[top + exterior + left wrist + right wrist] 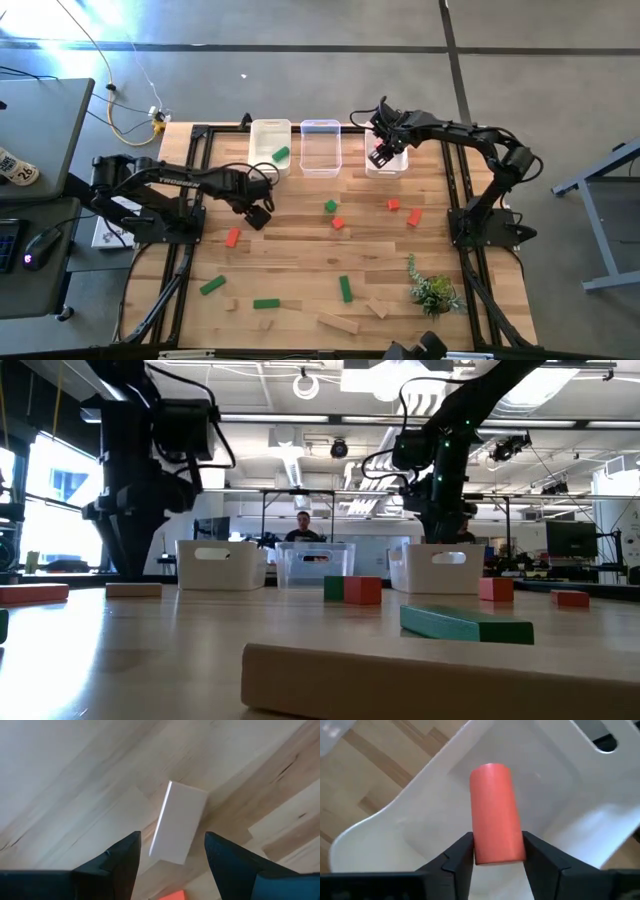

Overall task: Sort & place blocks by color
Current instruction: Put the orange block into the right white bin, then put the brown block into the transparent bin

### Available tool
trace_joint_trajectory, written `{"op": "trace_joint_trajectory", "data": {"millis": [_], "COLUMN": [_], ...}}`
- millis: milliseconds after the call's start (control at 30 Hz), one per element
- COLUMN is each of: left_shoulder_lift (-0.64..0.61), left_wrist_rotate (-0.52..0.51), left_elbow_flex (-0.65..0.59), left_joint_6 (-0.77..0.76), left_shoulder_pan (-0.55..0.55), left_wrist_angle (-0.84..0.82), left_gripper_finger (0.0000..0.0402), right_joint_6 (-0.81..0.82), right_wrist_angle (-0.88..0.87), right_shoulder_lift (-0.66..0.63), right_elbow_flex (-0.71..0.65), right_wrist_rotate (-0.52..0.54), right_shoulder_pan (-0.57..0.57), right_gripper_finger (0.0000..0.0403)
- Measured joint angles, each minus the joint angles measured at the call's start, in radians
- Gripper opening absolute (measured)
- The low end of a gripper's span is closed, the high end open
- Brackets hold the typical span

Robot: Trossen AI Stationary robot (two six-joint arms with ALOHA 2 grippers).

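1. Step in hand: drop-off of a red piece. The right gripper hangs over the white plastic bin at about 1 o'clock on the table, with a red cylindrical wooden block between its fingers. The jaws touch or stand just beside the block; I cannot tell if it is gripped or already let go.
2. Next move, my judgement: spread the fingers fully so the block falls into the bin, lift clear of the rim, then go for the red cubes near 3 o'clock.
3. The left gripper sits low at about 10 o'clock, jaws wide and empty, a pale tan wooden block lying on the table between them.
4. One green block lies in the left white bin; the clear middle bin looks empty.
5. Surface: light wooden plank table in a black frame, green, red and tan blocks scattered on it, a green plant sprig at 5 o'clock.
6. Room: open lab with ceiling lights, desks, monitors; a person sits behind the bins.
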Motion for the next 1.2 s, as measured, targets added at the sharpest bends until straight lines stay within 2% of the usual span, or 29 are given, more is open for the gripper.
{"op": "trace_joint_trajectory", "data": {"millis": [200, 367, 700, 800, 1000, 1200], "left_shoulder_lift": [0.021, 0.044, 0.113, 0.117, 0.083, 0.026], "left_wrist_rotate": [-0.005, -0.008, 0.000, 0.007, 0.013, 0.018], "left_elbow_flex": [-0.027, -0.040, -0.039, -0.038, -0.041, -0.001], "left_joint_6": [0.010, 0.028, 0.089, 0.098, 0.107, 0.126], "left_shoulder_pan": [0.000, 0.000, 0.001, 0.001, 0.001, 0.000], "left_wrist_angle": [0.028, 0.076, 0.080, 0.084, 0.085, 0.105], "left_gripper_finger": [0.0209, 0.0209, 0.0198, 0.0175, 0.0098, 0.0096], "right_joint_6": [0.001, 0.018, 0.047, 0.067, 0.071, 0.082], "right_wrist_angle": [0.000, -0.001, -0.007, -0.007, -0.016, -0.016], "right_shoulder_lift": [0.000, 0.000, 0.000, 0.000, -0.026, -0.103], "right_elbow_flex": [0.000, 0.000, 0.000, 0.000, 0.001, 0.001], "right_wrist_rotate": [0.004, -0.007, -0.073, -0.105, -0.108, -0.103], "right_shoulder_pan": [0.000, 0.000, 0.000, 0.000, 0.000, 0.000], "right_gripper_finger": [0.0207, 0.0226, 0.0228, 0.0227, 0.0213, 0.0195]}}
